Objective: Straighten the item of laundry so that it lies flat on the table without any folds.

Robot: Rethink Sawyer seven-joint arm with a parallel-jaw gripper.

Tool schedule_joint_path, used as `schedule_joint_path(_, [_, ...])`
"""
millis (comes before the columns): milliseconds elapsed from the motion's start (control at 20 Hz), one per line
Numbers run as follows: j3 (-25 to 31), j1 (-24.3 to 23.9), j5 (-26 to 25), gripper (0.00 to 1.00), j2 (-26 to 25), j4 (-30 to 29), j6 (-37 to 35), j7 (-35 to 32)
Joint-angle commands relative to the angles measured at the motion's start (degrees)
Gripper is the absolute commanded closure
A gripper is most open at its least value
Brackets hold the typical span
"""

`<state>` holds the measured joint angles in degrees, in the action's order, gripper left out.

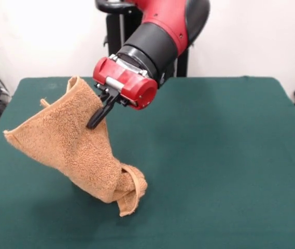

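Towel (67,148) is held up off the green surface (225,155) on the picture's left half, hanging as a rumpled sheet: top edge raised near the red gripper head, one corner jutting out to the left in the air, lower end bunched and folded over on itself, touching the surface toward the near edge. Gripper (96,120), tilted down and to the left from the red and black arm (163,36), has its black fingers (99,115) clenched on the towel's upper part, pressed against the cloth just below the top edge.
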<state>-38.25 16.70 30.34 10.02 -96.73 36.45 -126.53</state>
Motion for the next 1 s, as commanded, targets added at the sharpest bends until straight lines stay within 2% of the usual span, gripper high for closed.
schedule_joint_path(50, [10.6,3.0,8.3,1.0,-2.7,-5.2,0.0,-14.3])
schedule_joint_path(150, [11.8,3.0,8.4,1.0,-2.2,-5.6,-1.8,-14.9])
schedule_joint_path(200, [13.3,1.9,6.3,1.0,-0.9,-6.0,-4.5,-15.2])
schedule_joint_path(500, [15.1,0.8,5.1,1.0,0.9,-6.3,-19.1,-8.1])
schedule_joint_path(650, [16.7,-1.3,2.3,1.0,1.2,-5.5,-27.0,-5.2])
schedule_joint_path(800, [19.6,-5.0,-1.3,1.0,2.7,-4.8,-37.4,-2.7])
schedule_joint_path(1000, [18.7,-5.7,-3.2,1.0,3.9,-3.2,-50.7,-1.4])
